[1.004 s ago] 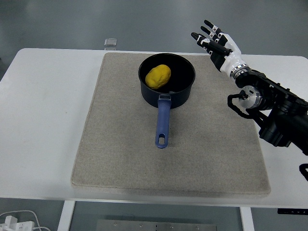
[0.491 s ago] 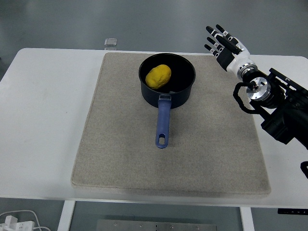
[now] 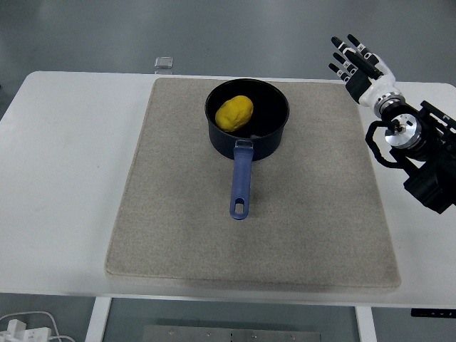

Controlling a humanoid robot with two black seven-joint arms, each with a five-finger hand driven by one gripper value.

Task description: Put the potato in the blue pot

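Observation:
A yellow potato (image 3: 234,112) lies inside the dark blue pot (image 3: 274,135), which stands on the beige mat (image 3: 178,214) at the back centre. The pot's blue handle (image 3: 241,184) points toward the near edge. My right hand (image 3: 358,63) is open and empty, fingers spread, raised over the table's back right corner, well right of the pot. My left arm is out of view.
A small clear square object (image 3: 164,63) sits just beyond the white table's back edge, behind the mat's back left corner. The right arm's black forearm (image 3: 420,153) runs along the table's right edge.
My right hand has drawn back to the right and a little away from the pot, staying open. The potato and pot have not moved.

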